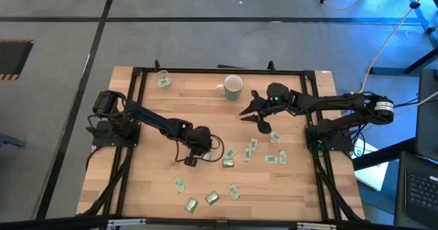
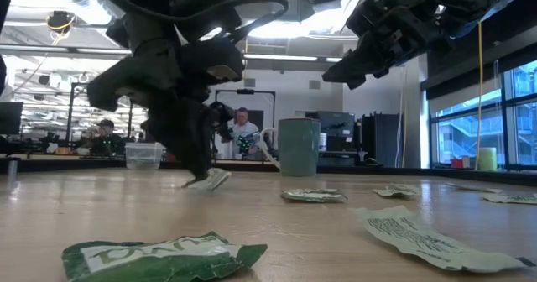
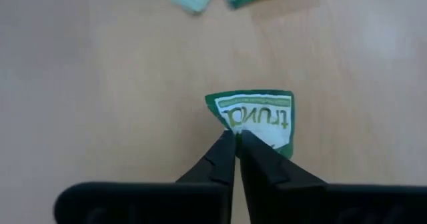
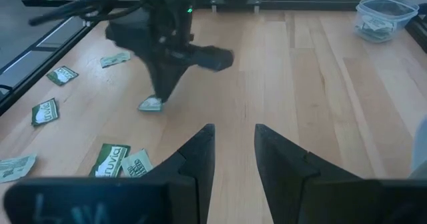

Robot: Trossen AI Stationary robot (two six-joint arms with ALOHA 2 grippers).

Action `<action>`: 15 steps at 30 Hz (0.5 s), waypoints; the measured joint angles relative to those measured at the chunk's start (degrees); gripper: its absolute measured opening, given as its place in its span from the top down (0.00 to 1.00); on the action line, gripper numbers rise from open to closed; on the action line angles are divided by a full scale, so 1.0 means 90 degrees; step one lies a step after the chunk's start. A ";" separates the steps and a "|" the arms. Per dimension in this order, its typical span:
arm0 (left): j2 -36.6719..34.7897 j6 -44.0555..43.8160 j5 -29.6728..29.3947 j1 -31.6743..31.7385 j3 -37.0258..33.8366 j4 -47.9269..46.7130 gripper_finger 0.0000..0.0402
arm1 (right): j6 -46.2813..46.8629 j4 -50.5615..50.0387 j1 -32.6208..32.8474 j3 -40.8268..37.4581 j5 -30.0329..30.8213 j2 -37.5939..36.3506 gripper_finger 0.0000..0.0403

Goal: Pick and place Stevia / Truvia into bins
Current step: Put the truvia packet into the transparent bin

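Left pincer [image 3: 235, 139] is down at the pale wooden bench [image 1: 205, 107], clenched on the edge of a small green-and-white paper Truvia sachet [image 3: 259, 119], its far end resting on the wood, mid-bench. Right pincer [image 4: 233, 144] hovers raised near the pale ceramic mug [image 1: 233, 87], fingers spread, gripping nothing. More sachets [image 1: 276, 159] lie scattered nearby; the clear plastic cup [image 1: 163, 79] sits at the far-left corner.

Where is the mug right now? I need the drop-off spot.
In the high view the mug stands at the table's far edge, centre, just left of the raised right gripper; the clear cup sits further left.
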 joint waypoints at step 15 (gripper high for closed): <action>-0.0381 -0.0412 -0.1035 0.0387 0.0001 -0.1033 0.99 | 0.0000 0.0015 0.0000 0.0000 0.0000 0.0000 0.73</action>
